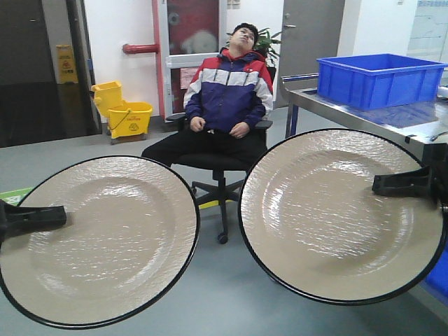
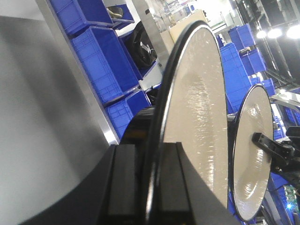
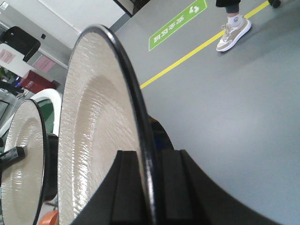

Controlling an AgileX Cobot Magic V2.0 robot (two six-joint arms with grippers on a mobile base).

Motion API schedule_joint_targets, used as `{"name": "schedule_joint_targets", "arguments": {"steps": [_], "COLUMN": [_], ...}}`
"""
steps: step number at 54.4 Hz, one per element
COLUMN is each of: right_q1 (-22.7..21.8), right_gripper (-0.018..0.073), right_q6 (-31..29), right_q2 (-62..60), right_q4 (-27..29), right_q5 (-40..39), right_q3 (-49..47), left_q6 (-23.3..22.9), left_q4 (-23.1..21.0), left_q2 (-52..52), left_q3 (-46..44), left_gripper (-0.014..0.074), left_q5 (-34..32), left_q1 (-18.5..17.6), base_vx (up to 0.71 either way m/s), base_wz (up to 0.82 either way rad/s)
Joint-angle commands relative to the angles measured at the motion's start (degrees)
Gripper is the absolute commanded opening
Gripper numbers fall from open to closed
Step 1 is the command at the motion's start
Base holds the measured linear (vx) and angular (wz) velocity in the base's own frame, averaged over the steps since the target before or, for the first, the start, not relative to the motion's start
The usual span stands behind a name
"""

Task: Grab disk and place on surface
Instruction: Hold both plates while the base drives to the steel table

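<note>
The left gripper (image 1: pixel 61 215) pinches the rim of the left disk (image 1: pixel 105 241), a big cream plate with a black edge, at 9 o'clock in the front view. The right gripper (image 1: pixel 378 183) pinches the right disk (image 1: pixel 329 217) at 3 o'clock. Both disks stand on edge in the air, side by side and just apart. In each wrist view a black finger sits on each side of the rim. The shiny metal surface (image 1: pixel 420 115), I think a tabletop, is at 2 o'clock, and neither disk rests on it. A blue box (image 1: pixel 378 78) stands on it. A man (image 1: pixel 231 84) sits at 12 o'clock. A yellow bucket (image 1: pixel 129 115) is at 10 o'clock.
</note>
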Motion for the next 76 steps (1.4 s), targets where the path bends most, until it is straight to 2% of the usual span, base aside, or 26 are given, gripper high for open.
{"name": "schedule_joint_targets", "arguments": {"steps": [1,43,76], "right_q1": [-0.21,-0.21,-0.21], "right_gripper": [-0.0009,-0.0009,-0.0009], "right_q6": [0.11,0.03,0.03], "right_q2": [-2.04,-2.04,-2.04], "right_q4": [7.45,7.45,7.45], "right_q5": [-0.67,-0.5,-0.74], "right_q3": [-1.82,-1.82,-1.82], "left_q6": [-0.74,-0.74,-0.74], "left_q4": [-7.99,-7.94,-7.99], "left_q2": [-2.56,-2.56,-2.56], "left_q3": [-1.68,-1.68,-1.68], "left_gripper": [-0.0001,-0.0001,-0.0001], "left_q5": [3.26,3.3,3.06], "left_q1": [-0.31,-0.31,-0.31], "base_vx": [0.35,0.45,0.49], "base_wz": [-0.15,-0.08,-0.51]}}
